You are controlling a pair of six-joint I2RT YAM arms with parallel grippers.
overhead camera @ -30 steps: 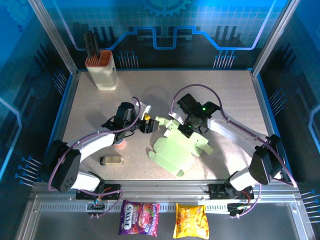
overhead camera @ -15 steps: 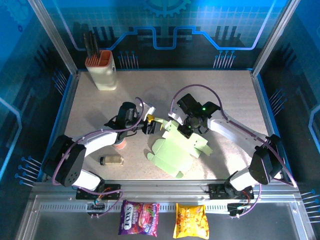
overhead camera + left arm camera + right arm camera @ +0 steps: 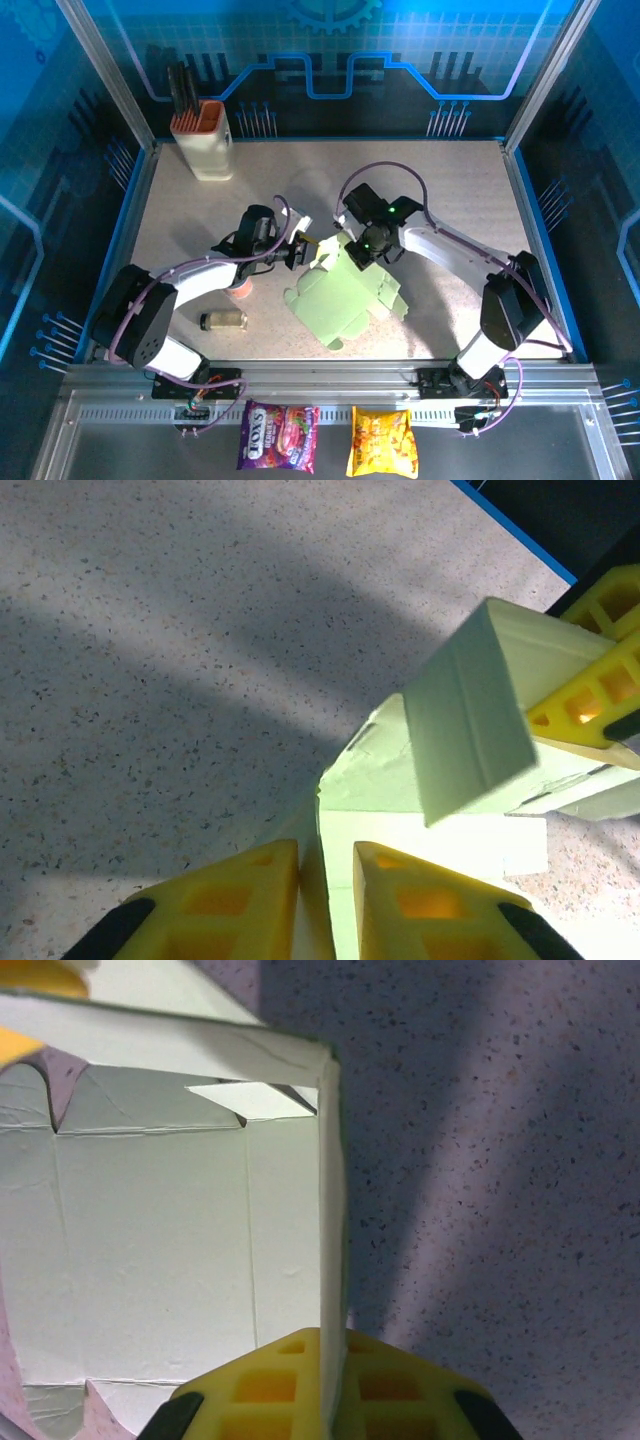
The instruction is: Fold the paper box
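Two grippers: left fingers (image 3: 215, 895) part open around paper box (image 3: 335, 295) flap (thin edge); right fingers (image 3: 262, 1388) clenched on upright panel.

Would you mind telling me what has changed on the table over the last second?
The left gripper has been closing around a flap of the paper box. The right gripper, gripping a raised panel, shifted left, dragging the box along. The cream holder, small jar and snack packets stayed put.
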